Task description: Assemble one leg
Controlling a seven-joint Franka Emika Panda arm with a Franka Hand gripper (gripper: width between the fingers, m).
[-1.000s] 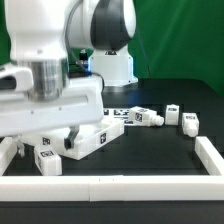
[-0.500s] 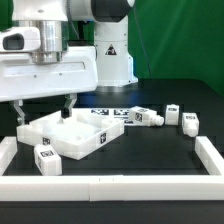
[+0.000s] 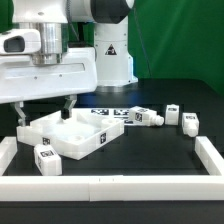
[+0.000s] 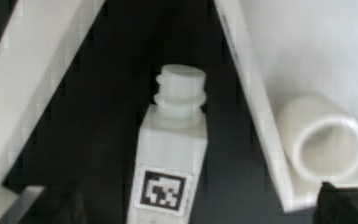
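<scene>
One leg (image 3: 45,158) lies at the front left, between the exterior view's left fence and the white tray-like tabletop (image 3: 95,140). My gripper (image 3: 45,110) hangs open and empty above this leg and the tabletop's left corner. In the wrist view the leg (image 4: 172,140) lies lengthwise between my two dark fingertips (image 4: 43,205), with its tag facing up and its peg pointing away. My gripper (image 4: 197,206) is apart from it. Three more legs lie at the exterior view's right: one (image 3: 150,117), another (image 3: 172,112) and a third (image 3: 190,123).
The marker board (image 3: 115,112) lies behind the tabletop. A low white fence (image 3: 120,184) runs along the front and both sides. The tabletop's wall (image 4: 261,100) and a round socket (image 4: 327,145) lie close beside the leg in the wrist view.
From one second ago the gripper has risen from low over the tabletop to well above it. Nothing on the table has moved in the last half second.
</scene>
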